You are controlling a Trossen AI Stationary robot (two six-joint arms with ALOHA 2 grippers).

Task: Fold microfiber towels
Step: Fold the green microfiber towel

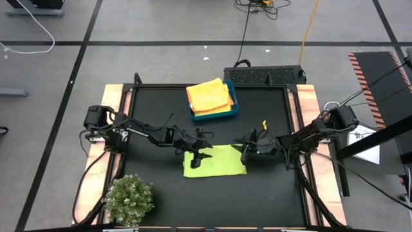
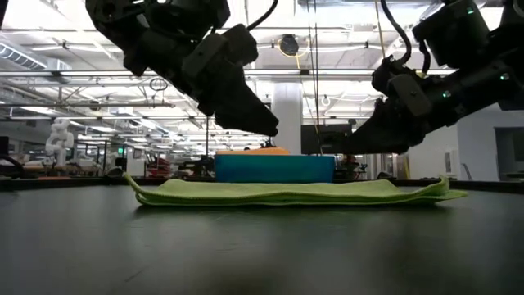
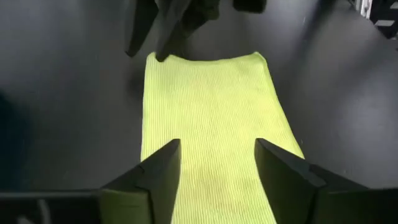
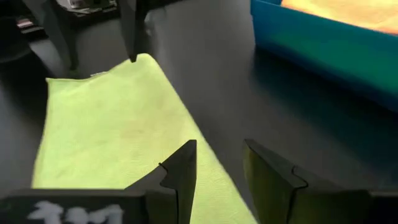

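Note:
A lime green towel (image 1: 215,162) lies flat on the black table as a folded rectangle, and in the low view (image 2: 286,192) it shows more than one layer. My left gripper (image 1: 198,153) is open above the towel's left end, and its fingers (image 3: 217,146) straddle the cloth without touching it. My right gripper (image 1: 248,149) is open above the towel's far right corner (image 4: 219,146). In the low view both grippers hang clear above the cloth. Yellow and orange towels (image 1: 209,96) lie in the blue bin (image 1: 232,111).
The blue bin (image 2: 274,168) stands just beyond the towel at the table's far middle. A small green bushy plant (image 1: 129,200) stands at the near left corner. Bare black table (image 1: 270,193) lies near and right of the towel.

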